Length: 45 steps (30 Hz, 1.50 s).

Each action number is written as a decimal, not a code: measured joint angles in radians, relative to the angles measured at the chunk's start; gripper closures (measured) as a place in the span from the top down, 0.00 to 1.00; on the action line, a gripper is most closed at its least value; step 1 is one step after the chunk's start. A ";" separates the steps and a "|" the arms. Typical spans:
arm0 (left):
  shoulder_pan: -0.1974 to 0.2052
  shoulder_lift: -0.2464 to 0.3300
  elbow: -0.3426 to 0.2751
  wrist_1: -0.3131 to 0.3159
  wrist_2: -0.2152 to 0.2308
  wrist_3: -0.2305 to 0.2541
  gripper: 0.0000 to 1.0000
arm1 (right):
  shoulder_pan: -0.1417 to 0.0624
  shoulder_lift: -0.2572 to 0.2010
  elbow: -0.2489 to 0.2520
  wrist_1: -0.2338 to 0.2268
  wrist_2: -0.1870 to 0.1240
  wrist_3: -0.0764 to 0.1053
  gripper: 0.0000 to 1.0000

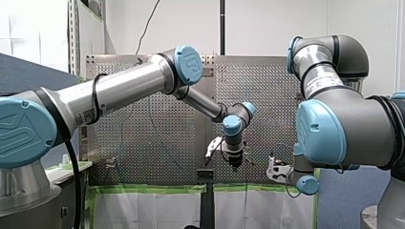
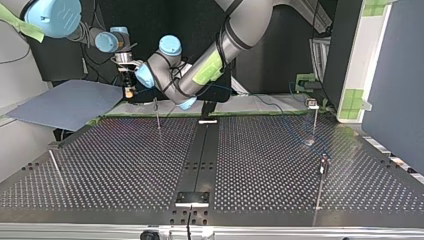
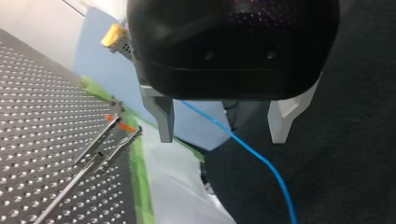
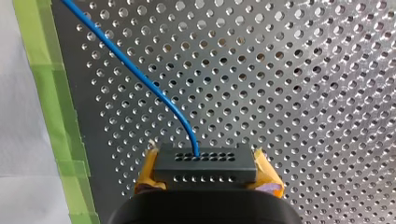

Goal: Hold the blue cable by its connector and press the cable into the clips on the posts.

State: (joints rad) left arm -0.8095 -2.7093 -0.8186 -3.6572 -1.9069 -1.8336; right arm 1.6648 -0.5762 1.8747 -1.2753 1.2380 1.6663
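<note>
Currently my right gripper (image 4: 205,171) clamps the connector (image 4: 205,163); my left gripper (image 3: 223,135) stands open around the blue cable (image 3: 261,158), which may slip out if slack.

My left arm (image 1: 119,90) reaches past the middle, wrist bent downward. The left gripper (image 3: 222,137) has its jaws spread wide — clamping nothing. My right arm (image 1: 334,129) is folded close — the right gripper (image 4: 205,179) pinches the connector (image 4: 204,161) in yellow-padded jaws near the tabletop's (image 4: 280,93) taped edge.
</note>
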 joint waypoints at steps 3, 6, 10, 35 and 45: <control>0.002 -0.001 0.002 -0.027 0.007 0.009 1.00 | 0.000 0.000 0.000 0.000 0.000 0.000 0.00; 0.008 -0.002 0.003 -0.055 0.014 0.007 1.00 | 0.001 0.000 0.000 0.000 0.000 0.000 0.00; 0.014 -0.011 0.004 -0.089 0.026 -0.002 1.00 | 0.004 0.000 0.000 -0.001 0.000 0.000 0.00; 0.030 -0.063 0.083 -0.309 0.149 -0.121 1.00 | 0.012 0.000 -0.001 -0.001 -0.001 0.000 0.00; 0.034 -0.075 0.130 -0.319 0.190 -0.195 1.00 | 0.015 0.000 -0.002 0.001 -0.001 -0.001 0.00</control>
State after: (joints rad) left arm -0.7754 -2.7843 -0.6883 -3.9767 -1.7167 -2.0282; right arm 1.6799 -0.5762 1.8727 -1.2742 1.2367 1.6655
